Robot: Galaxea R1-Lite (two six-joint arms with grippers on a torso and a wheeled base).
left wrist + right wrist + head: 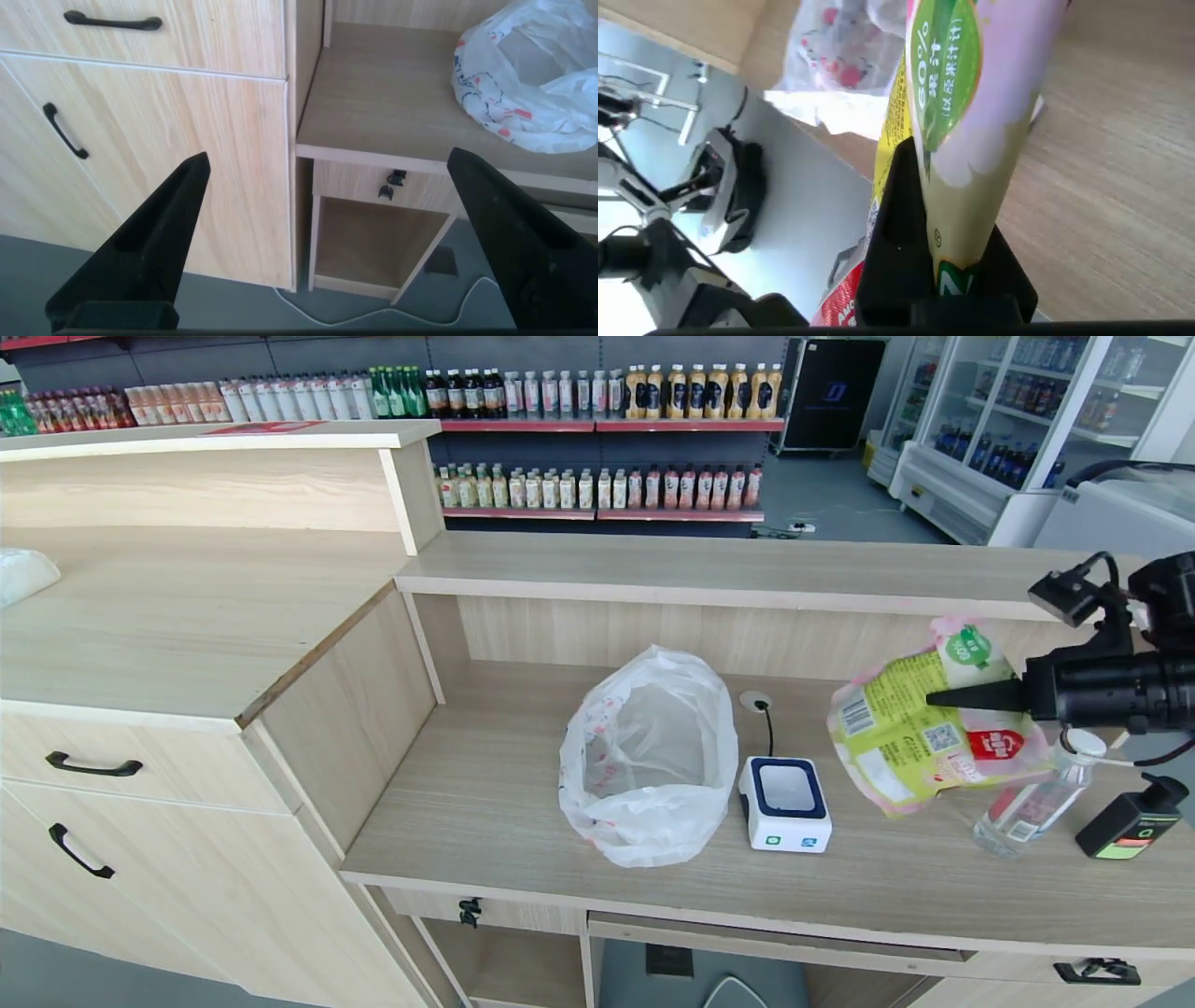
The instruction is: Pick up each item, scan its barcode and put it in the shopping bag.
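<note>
Over the right half of the counter (pixel 523 803), your right gripper (pixel 943 698) is clamped on the snack pouch (pixel 920 728), pinching it near the upper edge so most of the pouch hangs below and to the left of the fingers. The pouch sits to the right of the scanner (pixel 786 800) and apart from it, with the shopping bag (pixel 649 756) just past the scanner on its left. The main risk, as I judge it, is a missed scan. The barcode panel on the pouch faces up and outward, not down at the scanner window, so you would need to turn the wrist before you present it. A soft pouch held at one point may also fold, swing or slip when you rotate it. Its lower edge hangs close over the clear bottle (pixel 1027 807) standing beside the black pump bottle (pixel 1130 821), and a low sweep could tip that bottle over. The bag's mouth looks slumped, so the pouch may catch its rim. Your left gripper (pixel 329 154) hangs spread wide and empty, well above the table top in front of the cabinet.
</note>
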